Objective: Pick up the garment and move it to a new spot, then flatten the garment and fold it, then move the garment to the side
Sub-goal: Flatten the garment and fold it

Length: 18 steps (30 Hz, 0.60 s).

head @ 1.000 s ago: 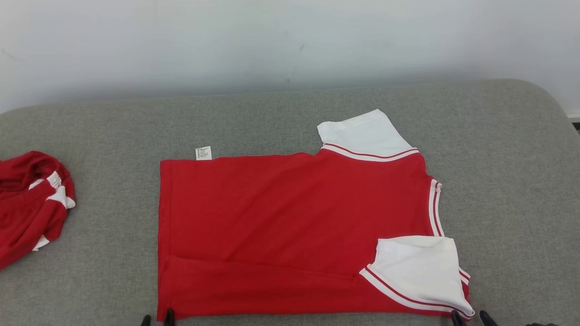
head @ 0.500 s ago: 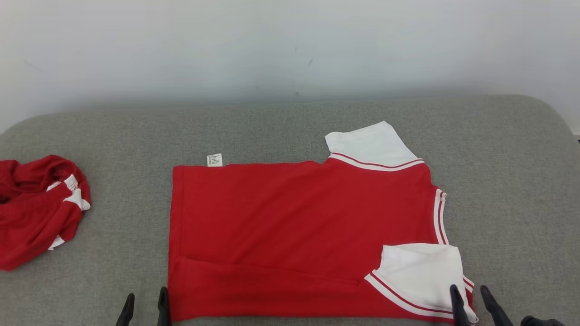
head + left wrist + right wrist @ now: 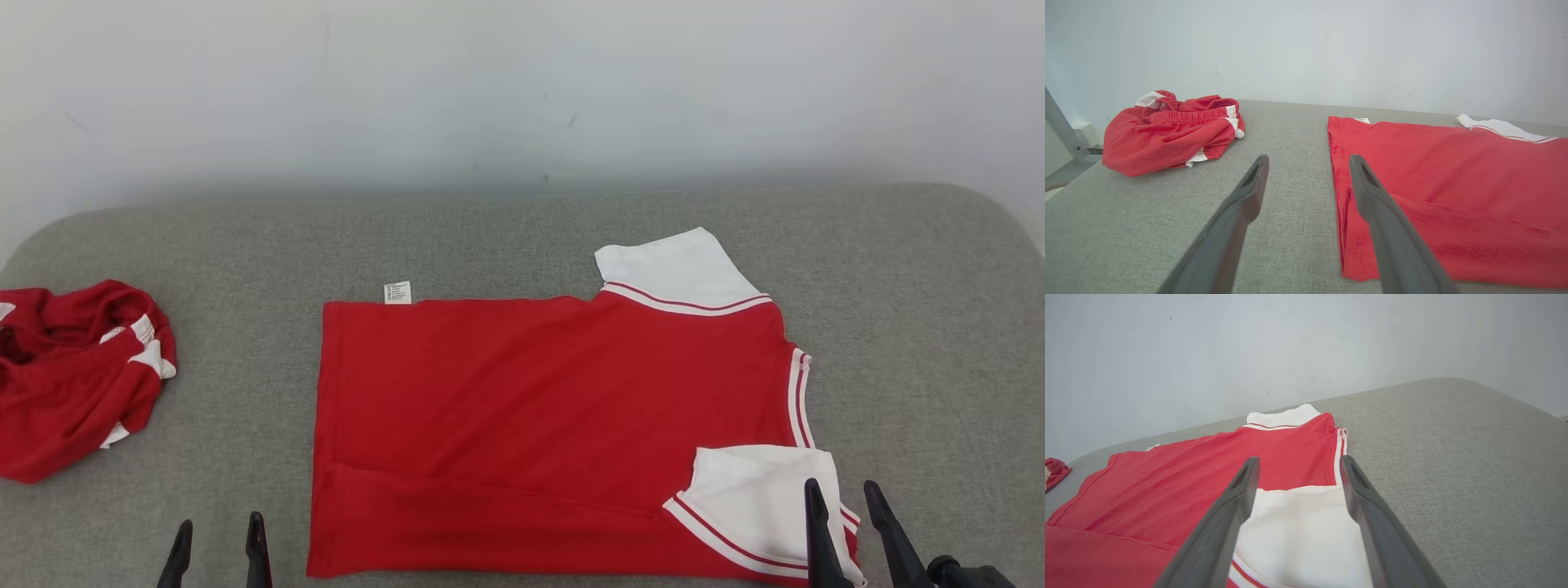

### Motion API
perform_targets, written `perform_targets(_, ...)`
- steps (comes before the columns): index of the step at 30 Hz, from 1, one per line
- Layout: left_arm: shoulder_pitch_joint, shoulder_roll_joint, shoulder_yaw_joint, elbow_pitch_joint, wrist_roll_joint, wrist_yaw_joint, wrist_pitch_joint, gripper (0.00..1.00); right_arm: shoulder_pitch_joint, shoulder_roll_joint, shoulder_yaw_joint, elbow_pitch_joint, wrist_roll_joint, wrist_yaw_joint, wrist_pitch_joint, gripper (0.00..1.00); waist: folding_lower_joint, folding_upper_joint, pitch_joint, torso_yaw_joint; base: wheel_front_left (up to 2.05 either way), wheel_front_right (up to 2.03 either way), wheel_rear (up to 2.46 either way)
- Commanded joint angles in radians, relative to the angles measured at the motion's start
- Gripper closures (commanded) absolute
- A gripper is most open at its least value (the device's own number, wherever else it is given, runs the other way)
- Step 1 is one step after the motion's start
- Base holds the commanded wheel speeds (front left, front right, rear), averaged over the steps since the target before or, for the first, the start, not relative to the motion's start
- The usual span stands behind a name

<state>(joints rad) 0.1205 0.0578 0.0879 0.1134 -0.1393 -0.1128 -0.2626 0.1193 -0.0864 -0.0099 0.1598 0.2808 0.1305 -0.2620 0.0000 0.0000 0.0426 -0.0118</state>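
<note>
A red shirt with white, stripe-trimmed sleeves [image 3: 531, 392] is laid flat mid-way along the grey fabric-covered bench [image 3: 898, 327], its near edge folded over. Both pairs of jaws are held wide open and empty, the left just beside the shirt's hem corner and the right over the near white sleeve [image 3: 751, 490]. Crumpled red shorts [image 3: 73, 384] are seen well apart at the left.

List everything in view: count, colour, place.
shirt: 1, red with white sleeves, flat at mid-surface, near edge folded over
label: 1, white, at the shirt's far edge
shorts: 1, red with white trim, crumpled at far left
surface: 1, grey, padded, under everything
wall: 1, white, behind the surface
left gripper: 1, dark, open, just left of the shirt's near corner
right gripper: 1, dark, open, over the near sleeve
</note>
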Motion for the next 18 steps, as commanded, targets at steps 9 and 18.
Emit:
perform_targets(9, -0.09, -0.007, -0.004, 0.039, -0.021, -0.014, -0.002, 0.0, -0.029, 0.024, -0.001, -0.039, -0.053, 0.001, -0.002, 0.0, 0.0, 0.0, 0.046, 0.004, 0.0, 0.0, 0.0)
perform_targets(18, -0.378, 0.066, -0.08, 0.231, -0.06, -0.017, -0.003, 0.0, -0.235, -0.058, 0.108, -0.022, -0.077, 0.001, -0.003, 0.0, 0.0, 0.0, 0.173, -0.058, 0.0, 0.0, 0.0)
